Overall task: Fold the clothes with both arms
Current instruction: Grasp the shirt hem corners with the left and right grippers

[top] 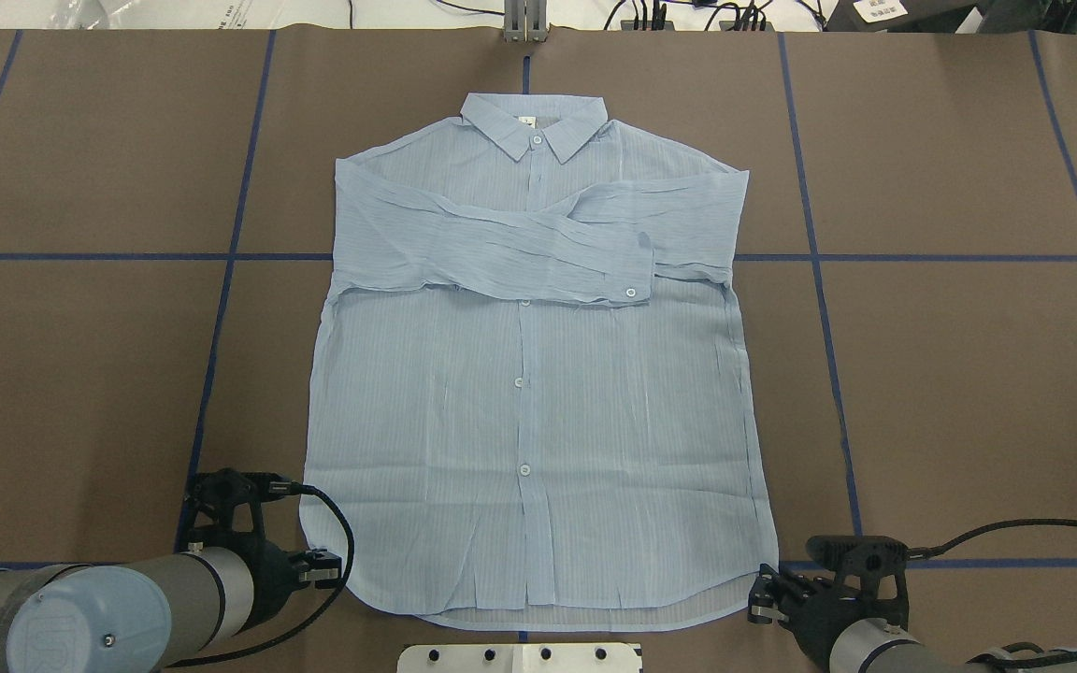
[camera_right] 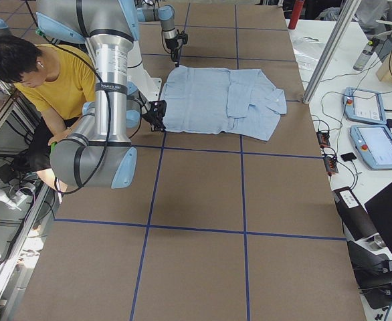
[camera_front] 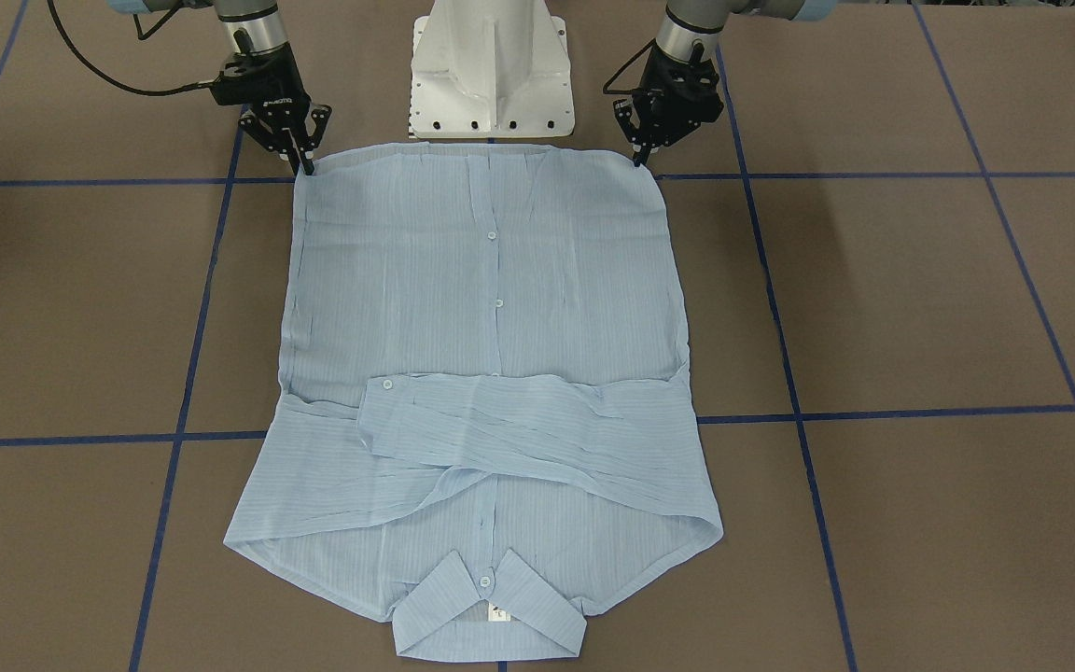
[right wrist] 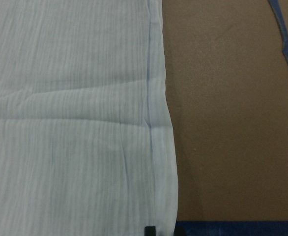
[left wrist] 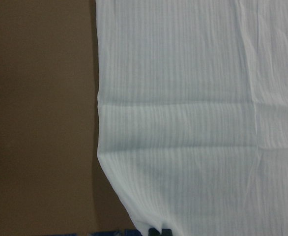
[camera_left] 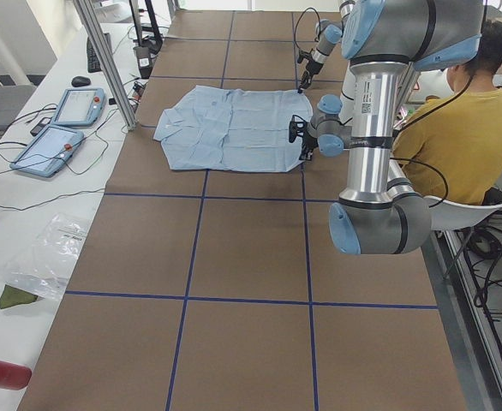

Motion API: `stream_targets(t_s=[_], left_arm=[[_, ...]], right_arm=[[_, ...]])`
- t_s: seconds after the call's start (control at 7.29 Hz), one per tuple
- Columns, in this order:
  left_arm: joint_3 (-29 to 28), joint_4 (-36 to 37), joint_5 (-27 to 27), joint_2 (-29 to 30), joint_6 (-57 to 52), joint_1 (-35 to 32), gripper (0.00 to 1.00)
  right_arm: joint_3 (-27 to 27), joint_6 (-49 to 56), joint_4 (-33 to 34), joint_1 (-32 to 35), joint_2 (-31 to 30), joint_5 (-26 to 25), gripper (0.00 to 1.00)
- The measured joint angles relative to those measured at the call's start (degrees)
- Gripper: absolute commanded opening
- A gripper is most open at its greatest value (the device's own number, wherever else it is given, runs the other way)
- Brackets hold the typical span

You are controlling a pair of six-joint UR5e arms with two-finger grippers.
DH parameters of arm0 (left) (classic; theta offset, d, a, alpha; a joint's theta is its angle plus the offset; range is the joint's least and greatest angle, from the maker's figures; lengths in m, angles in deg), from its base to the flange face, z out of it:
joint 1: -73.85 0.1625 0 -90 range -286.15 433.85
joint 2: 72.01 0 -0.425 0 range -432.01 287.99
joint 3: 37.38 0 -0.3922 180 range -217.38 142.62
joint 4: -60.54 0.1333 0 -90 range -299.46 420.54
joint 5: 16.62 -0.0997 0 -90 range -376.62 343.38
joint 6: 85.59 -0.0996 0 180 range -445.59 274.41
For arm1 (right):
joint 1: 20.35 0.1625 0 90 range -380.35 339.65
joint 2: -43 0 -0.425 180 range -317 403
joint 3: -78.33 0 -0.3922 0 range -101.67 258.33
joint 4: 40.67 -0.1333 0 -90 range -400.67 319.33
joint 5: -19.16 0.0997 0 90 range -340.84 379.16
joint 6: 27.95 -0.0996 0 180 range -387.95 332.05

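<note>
The silver-grey left arm with light-blue joint caps [top: 90,617] reached in low over the near left part of the brown paper-covered table [top: 969,374]. Its black two-finger left gripper [camera_front: 639,161] had its fingers drawn tight together on the left corner of the hem of the thin pale-blue striped long-sleeved shirt [top: 529,421]. In the left wrist view only a dark fingertip showed at the cloth's lower edge.

The shirt lay flat and front up in the middle of the table. Its hem was toward the robot, just beyond the white pedestal base [camera_front: 491,75], and its pointed collar [top: 534,121] was at the far side. A row of small white buttons [top: 519,381] ran down the closed front. Both sleeves were folded across the chest, one over the other. The upper sleeve's buttoned cuff [top: 632,280] pointed toward the robot's right. Dark-blue tape lines [top: 819,280] marked the table in a grid, and one passed beneath the shirt at sleeve level.

The matching silver-grey right arm [top: 884,645] came in at the near right. Its black right gripper [camera_front: 306,166] was still partly open, closing on the hem's right corner. The cloth lay on the table there.

In the side views a person in a yellow top [camera_left: 457,128] sat behind the robot.
</note>
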Motion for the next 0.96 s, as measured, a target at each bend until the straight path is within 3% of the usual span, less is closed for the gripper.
stream_targets(t_s=[0.41,0.69,0.96], left_arm=[[1.14,0.04,0.1,-0.07,-0.07,0.0,0.0],[4.11,1.41,0.54,-0.39,-0.39,0.04,0.0],[12.71,8.6,3.93,-0.81,-0.58,1.76,0.0]], right_arm=[[-0.62,-0.07,0.52,0.27,-0.16,-1.11,0.0],[-6.63,-0.09,1.24,0.51,-1.85,-0.77,0.0],[-15.99,-0.09,4.62,0.1,-5.43,3.66,0.0]])
